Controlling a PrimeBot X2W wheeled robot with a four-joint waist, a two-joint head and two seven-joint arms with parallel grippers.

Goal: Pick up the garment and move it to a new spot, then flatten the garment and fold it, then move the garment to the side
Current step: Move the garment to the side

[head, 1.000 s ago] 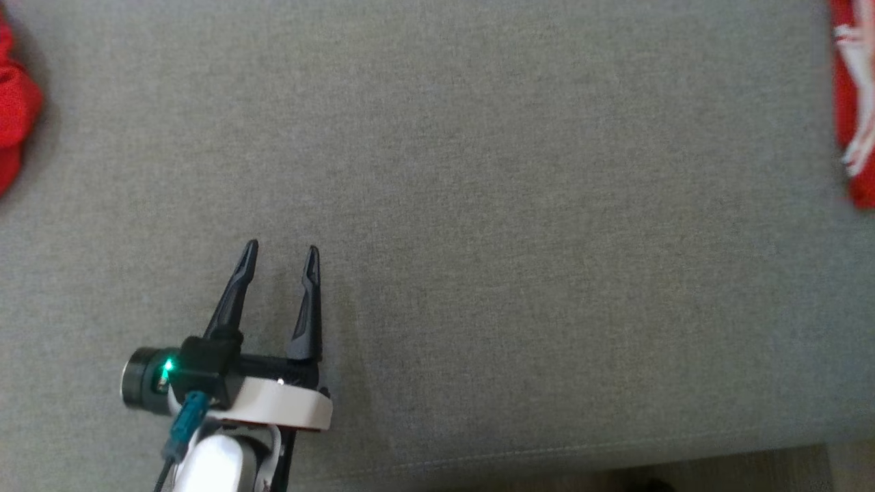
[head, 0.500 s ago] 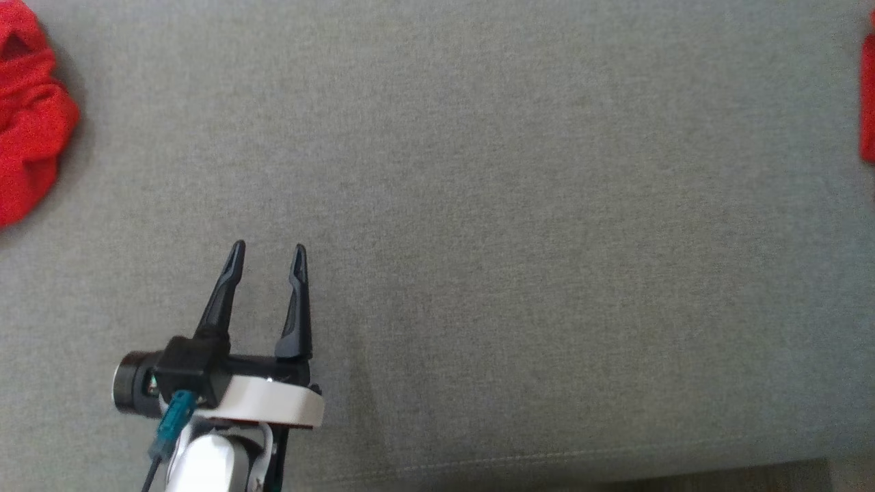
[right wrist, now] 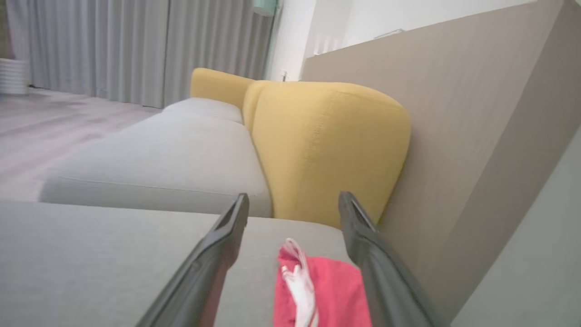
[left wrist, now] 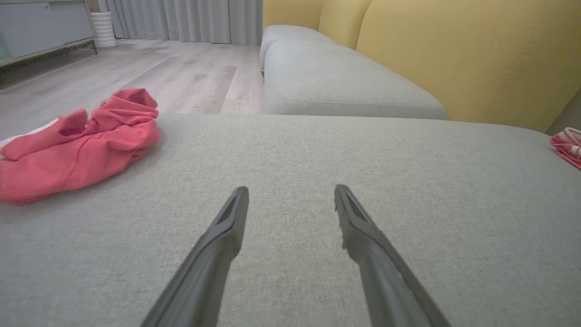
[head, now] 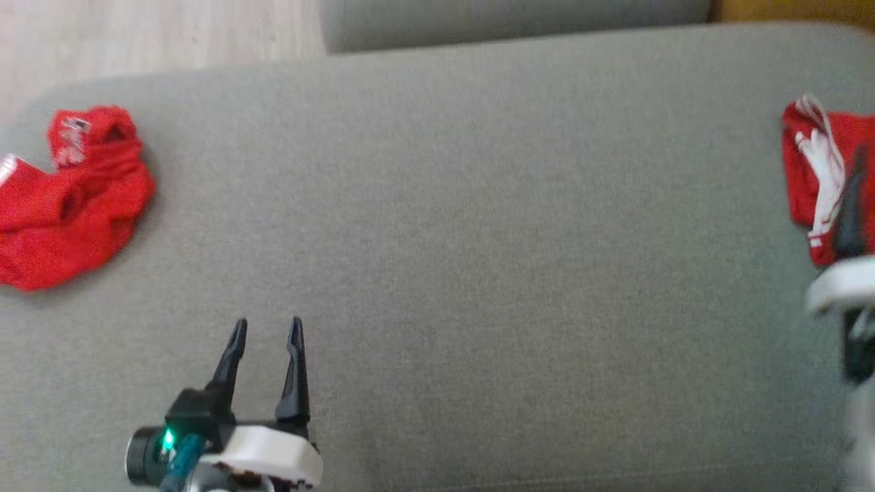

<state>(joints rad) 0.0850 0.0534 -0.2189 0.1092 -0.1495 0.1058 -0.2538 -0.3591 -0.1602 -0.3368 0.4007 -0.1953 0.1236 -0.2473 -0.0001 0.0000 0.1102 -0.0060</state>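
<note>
Head view: The grey cushion [head: 478,205] takes up most of the frame, and its broad middle is bare. A crumpled garment [head: 68,205], red, lies at the cushion's left end, close to the rounded far-left corner and the pale floor [head: 137,34] beyond. The striped garment [head: 806,178], red with white bands and folded compact, lies at the right end, near the far edge. The left gripper [head: 267,321] hovers over the near-left part of the cushion with its fingers spread and holding nothing, well apart from both garments. The right gripper [head: 854,205] is at the frame's right edge, blurred, with one dark finger crossing the striped garment.

Left wrist view: The fingers are parted above bare fabric. The crumpled garment is to the left and the striped garment is at the far right margin. A second cushion [left wrist: 340,81] and a yellow backrest [left wrist: 454,59] stand beyond the far edge.

Right wrist view: The fingers stand wide apart and grip nothing. The striped garment lies on the cushion below and between them, near the corner beside the yellow backrest and a brown panel [right wrist: 454,113]. Whether the right-hand finger touches the cloth cannot be told.
</note>
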